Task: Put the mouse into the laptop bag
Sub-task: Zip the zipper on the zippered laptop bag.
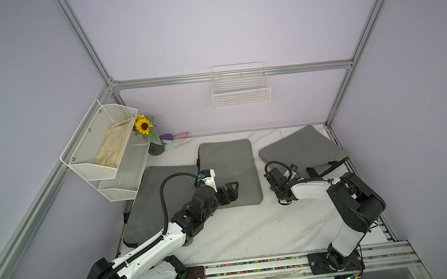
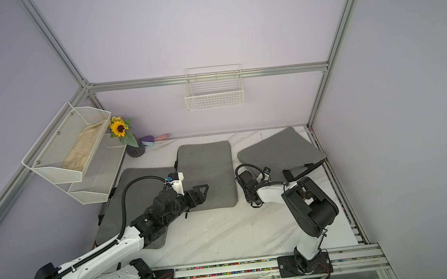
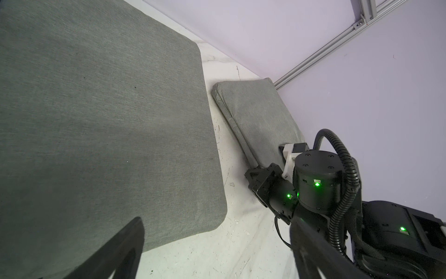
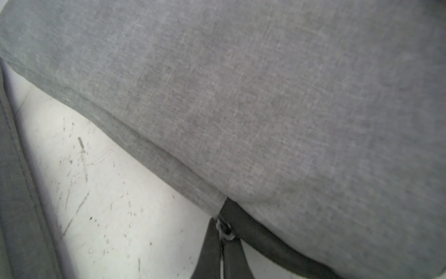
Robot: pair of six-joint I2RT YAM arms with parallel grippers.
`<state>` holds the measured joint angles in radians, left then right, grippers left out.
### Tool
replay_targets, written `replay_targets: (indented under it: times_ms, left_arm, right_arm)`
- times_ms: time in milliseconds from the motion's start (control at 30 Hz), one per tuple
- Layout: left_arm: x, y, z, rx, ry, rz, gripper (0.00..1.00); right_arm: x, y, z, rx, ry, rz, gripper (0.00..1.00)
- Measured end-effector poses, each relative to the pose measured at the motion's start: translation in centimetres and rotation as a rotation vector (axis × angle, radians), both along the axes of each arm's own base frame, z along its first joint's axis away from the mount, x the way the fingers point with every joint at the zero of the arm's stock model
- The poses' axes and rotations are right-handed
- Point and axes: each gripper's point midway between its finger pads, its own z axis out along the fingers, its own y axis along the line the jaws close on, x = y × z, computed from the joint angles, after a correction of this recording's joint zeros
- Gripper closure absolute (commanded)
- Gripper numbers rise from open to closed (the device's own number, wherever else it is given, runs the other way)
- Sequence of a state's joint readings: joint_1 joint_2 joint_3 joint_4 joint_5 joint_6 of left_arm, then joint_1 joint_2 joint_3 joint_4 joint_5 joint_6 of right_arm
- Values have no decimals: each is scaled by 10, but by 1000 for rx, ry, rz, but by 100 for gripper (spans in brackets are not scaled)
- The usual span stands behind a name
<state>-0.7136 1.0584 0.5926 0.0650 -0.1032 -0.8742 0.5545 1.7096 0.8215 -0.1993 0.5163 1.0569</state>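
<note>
Against the laptop bag [image 4: 289, 96], right claw [image 4: 222, 238] pinches its zipper pull [image 4: 226, 232].

Your left arm stretches forward and low with the left gripper [image 1: 231, 192] spread wide, while your right arm folds inward at the elbow, wrist tipped down, right gripper [image 4: 222, 241] pinched closed.

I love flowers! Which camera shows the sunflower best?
The top views: both show the sunflower whole, with its yellow petals and dark middle, beside the white mesh shelf. Neither wrist view shows it at all.
</note>
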Motion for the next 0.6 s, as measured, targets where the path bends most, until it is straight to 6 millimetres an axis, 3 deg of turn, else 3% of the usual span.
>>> replay_targets:
  times_ms: [200, 467, 600]
  left_arm:
    - [5, -12, -19, -2, 44, -24, 7]
    - [15, -43, -86, -10, 231, -64, 10]
    - [28, -66, -108, -35, 292, -88, 9]
  right_arm:
    - [-7, 14, 4, 59, 7, 119, 100]
    - [-10, 62, 27, 184, -35, 324, 100]
    - [-13, 72, 28, 209, -31, 377, 100]
